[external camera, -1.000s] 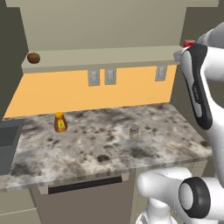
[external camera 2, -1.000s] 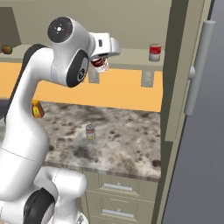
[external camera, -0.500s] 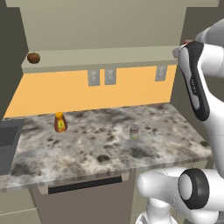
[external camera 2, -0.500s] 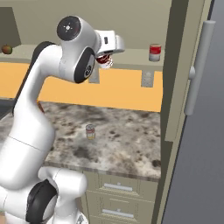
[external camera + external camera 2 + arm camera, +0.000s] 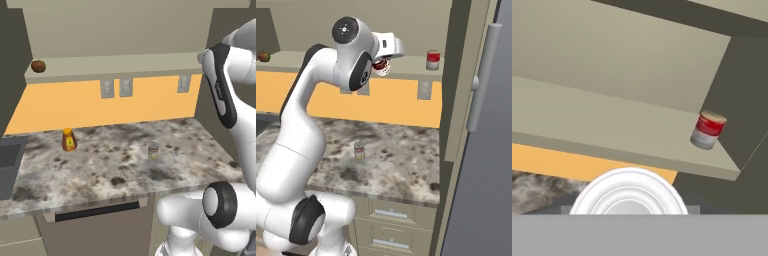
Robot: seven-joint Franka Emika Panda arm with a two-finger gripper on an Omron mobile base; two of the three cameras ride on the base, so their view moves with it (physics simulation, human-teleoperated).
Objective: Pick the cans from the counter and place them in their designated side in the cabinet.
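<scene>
My gripper (image 5: 381,64) is shut on the dark red-over-white can (image 5: 381,68), held up at the level of the cabinet's shelf board (image 5: 406,65), left of its right end. In the hand view the can's white round end (image 5: 629,192) sits at the bottom, hiding the fingertips, with the shelf board (image 5: 587,120) ahead. The silver-grey can with the green-and-orange label (image 5: 153,150) (image 5: 359,150) stands upright on the speckled counter (image 5: 100,170), well below the hand.
A brighter red-and-grey can (image 5: 432,60) (image 5: 708,130) stands at the shelf's right end by the cabinet side wall. An orange bottle (image 5: 68,139) stands on the counter's left. A small round brown-red thing (image 5: 38,65) lies at the shelf's left end. A sink edge (image 5: 7,165) lies far left.
The arm has swung right and slightly up along the shelf front, carrying the dark red can closer to the shelf's right end. The silver can and bottle have not moved.
</scene>
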